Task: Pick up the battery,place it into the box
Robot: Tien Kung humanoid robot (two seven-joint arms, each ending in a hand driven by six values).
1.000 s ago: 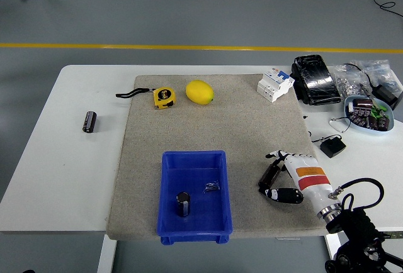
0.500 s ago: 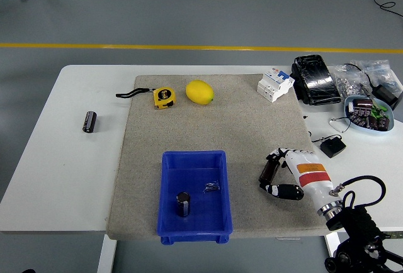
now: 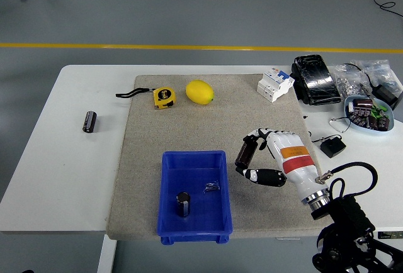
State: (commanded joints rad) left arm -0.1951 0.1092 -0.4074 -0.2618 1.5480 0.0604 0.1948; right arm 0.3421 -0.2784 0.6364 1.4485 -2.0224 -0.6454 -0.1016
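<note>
Head view: the right hand point(image 3: 261, 158), fingers pinching 1 dark battery point(image 3: 245, 153), has lifted and shifted left from the mat's near-right area toward the blue box point(image 3: 192, 158), so the pick-up appears done and placement remains; left hand unseen.

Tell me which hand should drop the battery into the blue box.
Right. The right hand already grips the battery just right of the blue box, so only a short leftward move should remain. No left arm is in view.
</note>
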